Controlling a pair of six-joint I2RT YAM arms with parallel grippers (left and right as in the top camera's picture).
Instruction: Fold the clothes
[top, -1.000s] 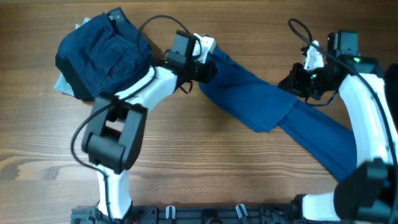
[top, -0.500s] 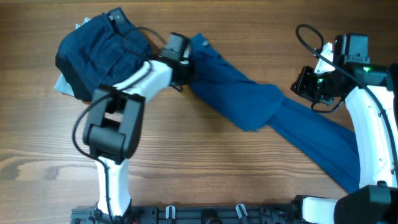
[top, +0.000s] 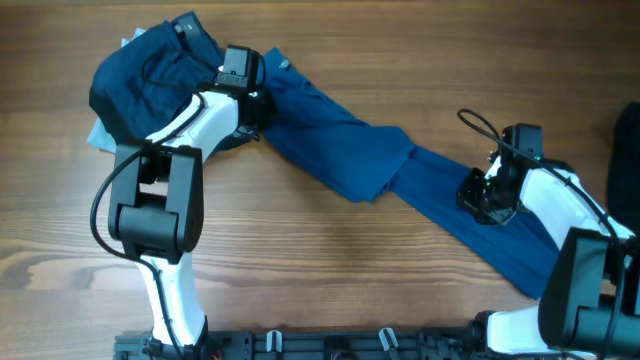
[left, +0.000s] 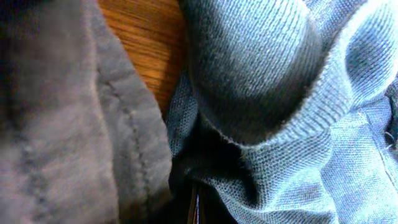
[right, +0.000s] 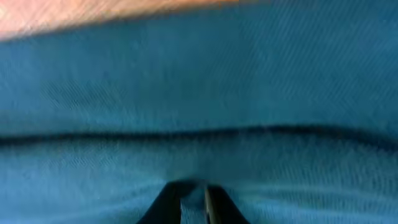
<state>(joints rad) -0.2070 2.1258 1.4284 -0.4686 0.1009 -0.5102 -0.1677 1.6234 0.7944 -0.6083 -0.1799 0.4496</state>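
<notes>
Two grippers on one long cobalt-blue knit shirt (top: 360, 150), left gripper (top: 258, 108) pinching its ribbed edge (left: 298, 118), right gripper (top: 478, 196) with jaws narrow on smooth cloth, hold unclear.

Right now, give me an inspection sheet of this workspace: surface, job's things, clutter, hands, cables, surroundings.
Surface: wooden table, bare wood in front.
Job's things: blue shirt stretched diagonally from upper centre to lower right, bunched in the middle. Denim heaped at upper left, with pale cloth peeking out beneath it.
Clutter: nothing seen.
Hands: left hand shut on the shirt's upper end, beside the denim. Right hand down on the shirt's lower part, fingertips nearly together; grip unclear.
Cables: black cable loops above the right wrist, off the cloth.
Surroundings: rail along the near edge; dark shape at the right edge, unidentifiable.
</notes>
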